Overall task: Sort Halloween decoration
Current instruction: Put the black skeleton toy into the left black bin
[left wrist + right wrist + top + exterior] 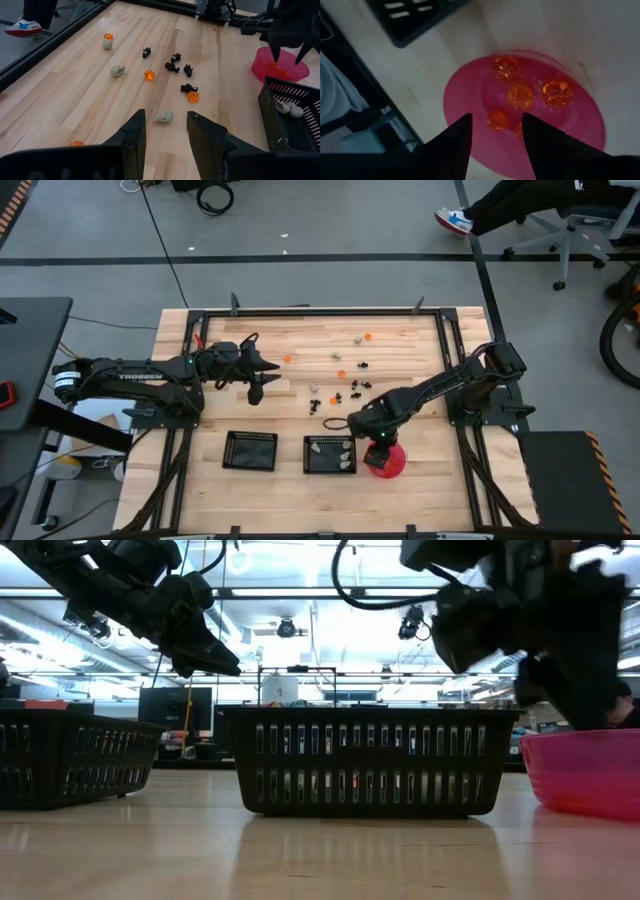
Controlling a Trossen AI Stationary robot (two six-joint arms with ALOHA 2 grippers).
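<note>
Hovering over the pink bowl (470, 95) of orange trinkets (520, 96), the right gripper (492, 132) stands empty, jaws parted.

arms: dark, jointed | left arm (150, 372): white "TROSSEN" lettering | wrists: green lights | cables: black

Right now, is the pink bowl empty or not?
Not empty. The pink bowl holds several orange trinkets, seen in the right wrist view between the open fingers of the right gripper above it.

Bright, even overhead strip lights (300, 592) glare at twelve o'clock in the low view; the pink bowl (580, 100) looks perhaps slightly soft.
</note>
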